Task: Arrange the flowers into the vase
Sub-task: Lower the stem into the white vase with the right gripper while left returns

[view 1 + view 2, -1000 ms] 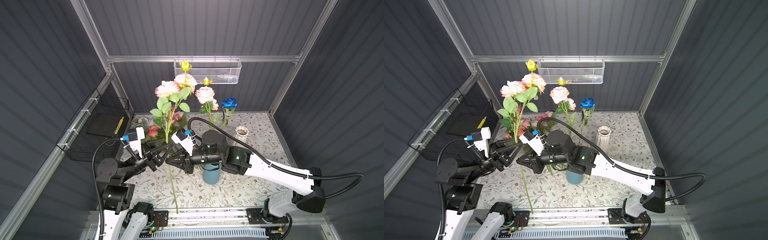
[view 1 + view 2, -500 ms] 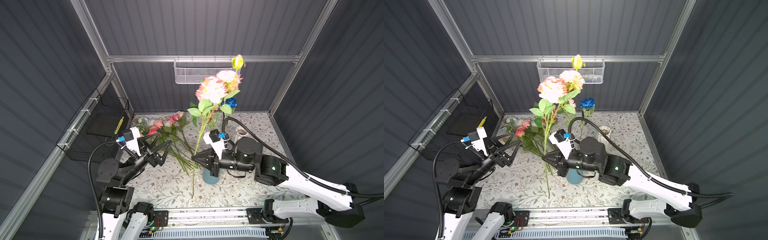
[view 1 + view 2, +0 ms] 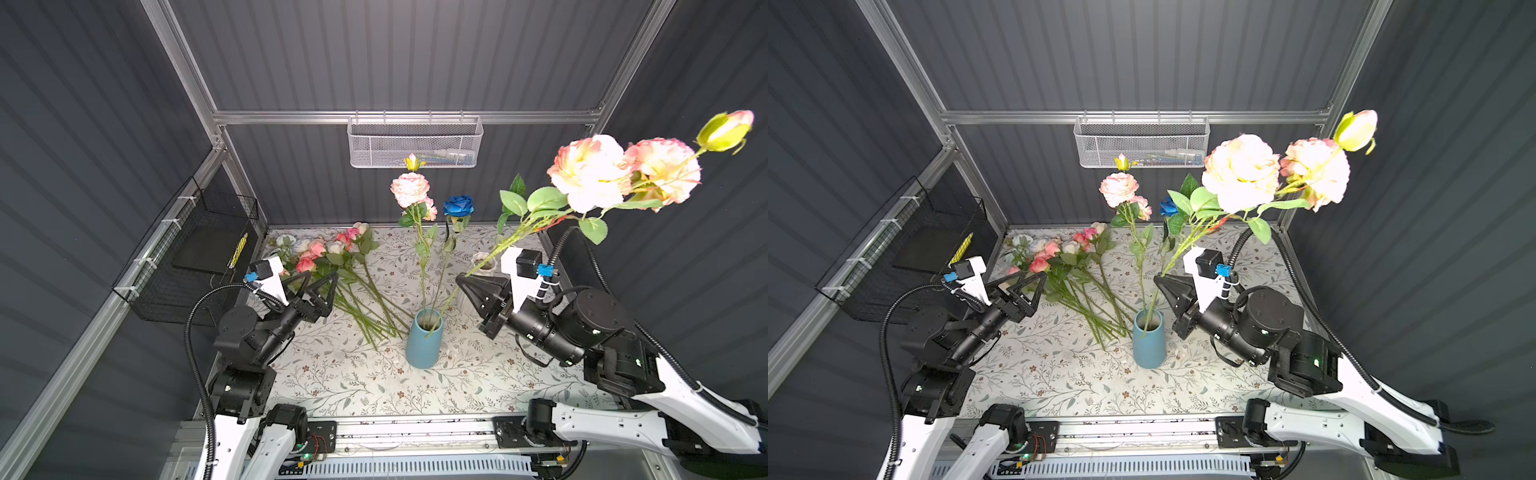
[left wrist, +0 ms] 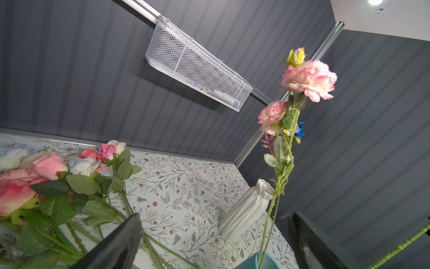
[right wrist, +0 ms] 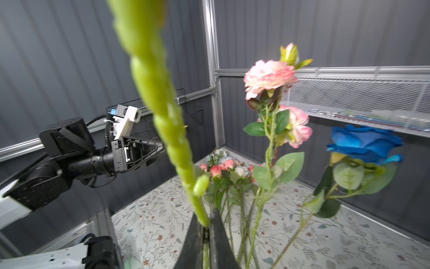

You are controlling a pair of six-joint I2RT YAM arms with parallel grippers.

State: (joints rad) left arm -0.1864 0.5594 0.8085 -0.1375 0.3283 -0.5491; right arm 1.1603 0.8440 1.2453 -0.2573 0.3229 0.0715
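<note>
Two vases: a blue vase point(image 3: 422, 349) at centre, a white vase point(image 4: 244, 212). Two wall baskets: a white mesh basket point(image 3: 413, 143) top centre, a black wire basket point(image 3: 187, 266) at left. Three raised stems: a pink stem point(image 3: 410, 189) with two blooms and a bud, one blue rose point(image 3: 458, 205), a peach stem point(image 3: 588, 172) at upper right, two blooms and a bud. The loose pile point(image 3: 328, 253), left of centre, shows perhaps eight blooms; overlap hides some.

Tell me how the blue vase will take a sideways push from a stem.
The vase looks tall and slim, so it probably tips rather than slides. The pink flower and blue rose in it rise far above its rim, likely making it top-heavy. The spray in the right claw seems to hang aslant with its tip still outside the mouth, so it may push the rim.
</note>
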